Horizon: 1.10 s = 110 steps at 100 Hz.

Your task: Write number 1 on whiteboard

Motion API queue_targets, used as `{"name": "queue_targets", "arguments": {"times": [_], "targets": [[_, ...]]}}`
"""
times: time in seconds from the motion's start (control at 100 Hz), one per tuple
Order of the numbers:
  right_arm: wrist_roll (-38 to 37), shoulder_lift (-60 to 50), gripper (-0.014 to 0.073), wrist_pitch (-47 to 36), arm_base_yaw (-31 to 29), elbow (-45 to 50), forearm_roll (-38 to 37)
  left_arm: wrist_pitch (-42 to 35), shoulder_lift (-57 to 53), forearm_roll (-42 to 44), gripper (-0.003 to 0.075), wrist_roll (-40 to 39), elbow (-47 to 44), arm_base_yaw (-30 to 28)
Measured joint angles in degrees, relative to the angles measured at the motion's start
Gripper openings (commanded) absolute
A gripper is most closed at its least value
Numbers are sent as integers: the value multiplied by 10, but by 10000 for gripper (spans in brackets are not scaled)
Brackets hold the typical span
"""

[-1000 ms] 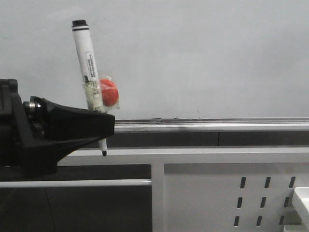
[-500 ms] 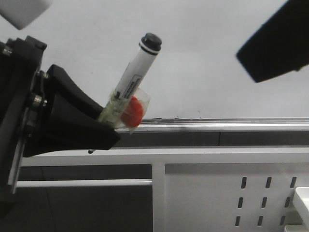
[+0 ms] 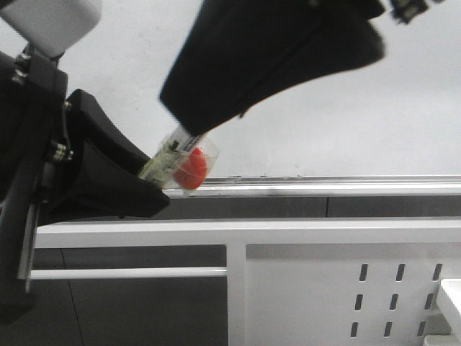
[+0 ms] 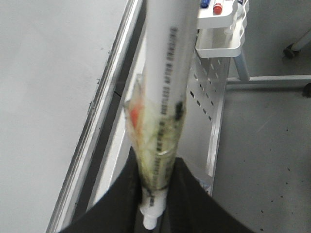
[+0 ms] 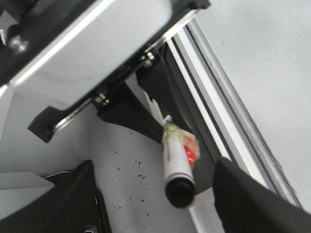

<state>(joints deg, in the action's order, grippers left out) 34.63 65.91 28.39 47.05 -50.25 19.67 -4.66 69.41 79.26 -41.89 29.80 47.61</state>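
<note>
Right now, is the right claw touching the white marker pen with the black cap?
Apart: right wrist view shows the pen between the right claw's spread fingers, gaps either side.

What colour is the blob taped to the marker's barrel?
Red-orange blob under clear tape on the marker; the front view shows it best.

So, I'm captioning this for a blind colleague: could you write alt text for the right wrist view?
A capped white marker, taped with a red piece at its middle, is held by the left gripper and points between the open right gripper fingers. Beside it runs the whiteboard with its silver rail.
</note>
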Motion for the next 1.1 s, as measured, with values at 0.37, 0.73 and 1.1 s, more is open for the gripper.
{"name": "queue_targets", "arguments": {"times": [0.37,0.73,1.1], "targets": [[0,38,461,-24,4,0,0,1,0,0,-20,0,0,0],[0,47,4,-29,4,0,0,-1,0,1,-20,0,0,0],[3,47,-72,-35,3,0,-14,-1,0,4,216,-5,0,0]]}}
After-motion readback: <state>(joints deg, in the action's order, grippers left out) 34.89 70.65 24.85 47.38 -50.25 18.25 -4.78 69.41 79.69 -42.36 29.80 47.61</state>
